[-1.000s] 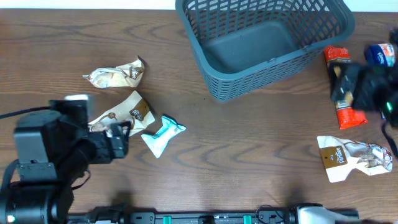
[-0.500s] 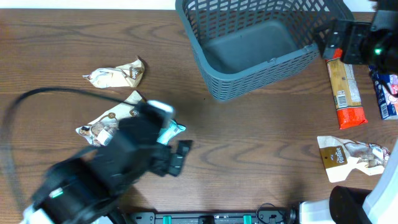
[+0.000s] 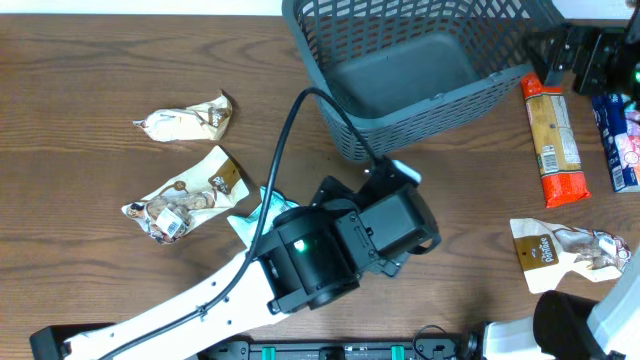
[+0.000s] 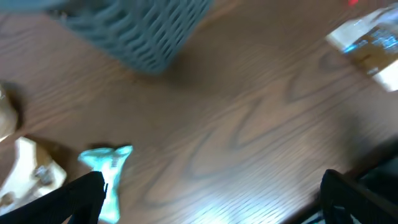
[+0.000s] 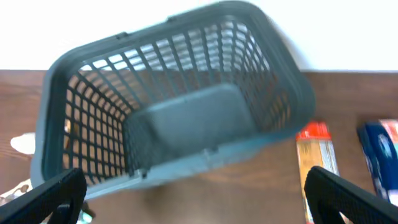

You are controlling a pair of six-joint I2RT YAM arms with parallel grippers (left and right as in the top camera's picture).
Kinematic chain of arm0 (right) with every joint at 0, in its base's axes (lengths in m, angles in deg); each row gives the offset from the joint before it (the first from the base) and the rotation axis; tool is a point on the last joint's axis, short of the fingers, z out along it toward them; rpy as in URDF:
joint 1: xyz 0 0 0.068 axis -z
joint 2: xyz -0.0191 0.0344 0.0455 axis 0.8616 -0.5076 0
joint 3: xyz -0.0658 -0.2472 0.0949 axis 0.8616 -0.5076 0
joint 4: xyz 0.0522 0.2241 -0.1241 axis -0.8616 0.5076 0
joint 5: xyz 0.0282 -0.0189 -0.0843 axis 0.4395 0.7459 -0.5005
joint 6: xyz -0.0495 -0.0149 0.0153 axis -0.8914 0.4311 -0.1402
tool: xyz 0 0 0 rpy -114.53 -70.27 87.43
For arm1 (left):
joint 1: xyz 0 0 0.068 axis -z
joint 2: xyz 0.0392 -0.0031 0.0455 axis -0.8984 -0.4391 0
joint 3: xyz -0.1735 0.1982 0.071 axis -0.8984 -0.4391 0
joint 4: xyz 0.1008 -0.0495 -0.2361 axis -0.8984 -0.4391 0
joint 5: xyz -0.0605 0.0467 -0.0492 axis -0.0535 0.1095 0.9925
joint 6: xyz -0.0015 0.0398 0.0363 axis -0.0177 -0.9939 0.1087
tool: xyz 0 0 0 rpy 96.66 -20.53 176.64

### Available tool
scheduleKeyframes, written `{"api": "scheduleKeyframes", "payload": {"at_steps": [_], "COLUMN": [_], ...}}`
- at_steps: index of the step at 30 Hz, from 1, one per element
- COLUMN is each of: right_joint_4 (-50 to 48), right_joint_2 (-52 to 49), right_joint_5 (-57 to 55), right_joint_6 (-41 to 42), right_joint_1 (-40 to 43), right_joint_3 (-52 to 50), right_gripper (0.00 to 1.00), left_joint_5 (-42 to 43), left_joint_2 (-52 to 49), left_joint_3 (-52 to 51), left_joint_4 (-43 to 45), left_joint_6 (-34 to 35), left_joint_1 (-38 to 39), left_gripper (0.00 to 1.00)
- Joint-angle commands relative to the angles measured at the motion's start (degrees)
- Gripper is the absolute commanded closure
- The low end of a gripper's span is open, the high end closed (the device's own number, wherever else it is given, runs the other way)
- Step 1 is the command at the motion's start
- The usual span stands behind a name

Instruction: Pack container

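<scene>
The container [image 3: 420, 70] is a grey-blue lattice basket at the back centre, with nothing showing inside it. In the right wrist view the container [image 5: 180, 106] fills the frame ahead of my right gripper [image 5: 199, 199], which is open and holds nothing. From overhead, that right gripper [image 3: 575, 55] hovers just right of the container's rim. My left arm [image 3: 340, 245] stretches across the table's middle, in front of the container. My left gripper [image 4: 211, 199] is open over bare wood, a container corner [image 4: 137, 31] ahead of it.
Two cream packets [image 3: 185, 118] [image 3: 185, 195] lie at the left. A teal packet [image 3: 255, 215] is partly under the left arm. An orange-red packet [image 3: 552, 140], a blue packet [image 3: 620, 140] and a white-brown packet [image 3: 565, 255] lie at the right.
My left arm has swung from the table's left side rightward to the middle. My right arm has moved up to the container's right side. Both grippers stay open.
</scene>
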Motion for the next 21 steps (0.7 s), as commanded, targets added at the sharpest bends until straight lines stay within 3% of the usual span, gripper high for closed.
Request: {"api": "scheduleKeyframes", "payload": {"at_steps": [1, 8, 11, 15, 21], "right_joint_4": [-1.88, -5.11, -6.4, -7.78, -7.74], "right_joint_2": [-2.34, -6.95, -9.46, -11.65, -12.39], "right_joint_5": [5.07, 6.05, 10.45, 14.05, 13.46], "right_joint_6": [-1.6, -1.92, -2.49, -2.32, -2.05], "right_joint_1": [0.35, 0.46, 0.46, 0.39, 0.31], "right_joint_3": [0.5, 0.5, 0.5, 0.5, 0.44], "right_gripper": [0.01, 0.01, 0.01, 0.01, 0.01], "left_joint_5": [1.62, 1.97, 2.62, -2.64, -1.2], "left_joint_2": [0.22, -3.15, -5.88, -7.8, -7.82], "left_joint_3": [1.92, 1.9, 1.9, 1.9, 1.9], "left_joint_4": [2.21, 4.98, 4.76, 5.16, 6.1], "left_joint_6": [1.79, -0.66, -6.86, -17.33, -16.96], "left_joint_1": [2.8, 9.77, 10.88, 9.46, 4.13], "left_gripper": [0.01, 0.01, 0.01, 0.02, 0.01]}}
